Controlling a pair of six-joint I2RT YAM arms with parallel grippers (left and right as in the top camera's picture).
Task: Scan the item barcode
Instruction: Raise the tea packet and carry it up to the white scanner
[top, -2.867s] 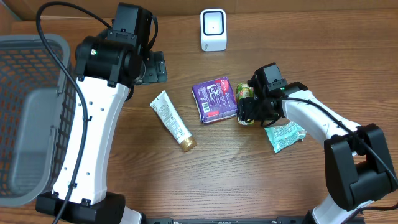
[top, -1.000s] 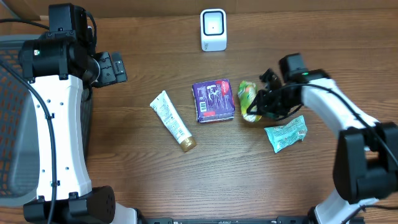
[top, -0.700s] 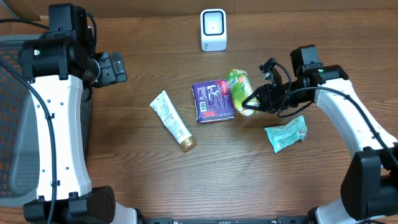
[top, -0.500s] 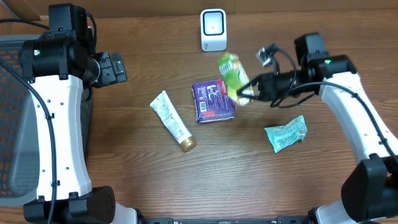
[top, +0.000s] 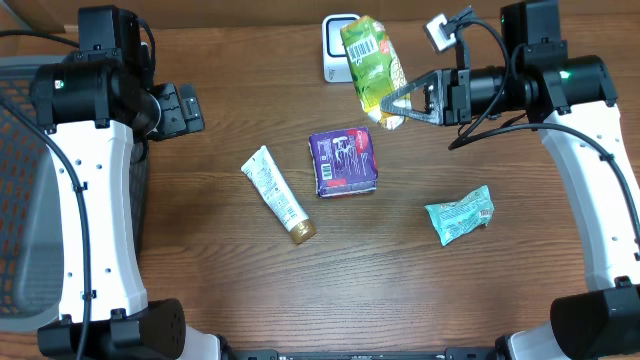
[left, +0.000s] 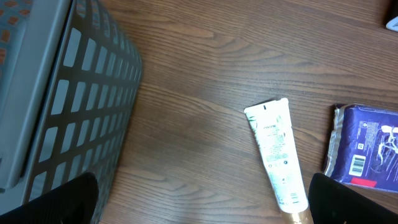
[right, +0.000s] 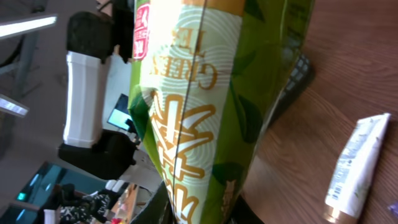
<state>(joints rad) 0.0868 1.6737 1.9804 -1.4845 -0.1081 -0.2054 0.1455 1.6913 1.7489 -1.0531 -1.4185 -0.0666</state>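
Overhead view, near edge first, clock read from the middle of the table (top: 380, 295). At 4 o'clock: teal pouch (top: 460, 217), flat on the wood, well apart from the rest. At 7 o'clock: white tube (top: 274, 188), lying slantwise, gold cap (top: 300, 232) toward the near side. Dead centre: purple packet (top: 345, 161), flat; in the left wrist view, just beside the tube, not touching. At 9 o'clock, far left: grey basket (top: 20, 230), mesh wall. At 10 o'clock: left gripper (top: 188, 108), up off the table near the basket, jaws spread wide, nothing between them. At 1 o'clock: right gripper (top: 395, 106), lifted clear of the table, jaws pinching the lower end of the green tea packet (top: 372, 75). Packet held aloft at 12 o'clock, tilted, barcode label (top: 368, 44) turned upward. Farthest: white scanner (top: 335, 52), partly covered by the packet from above; touching or apart, cannot tell.
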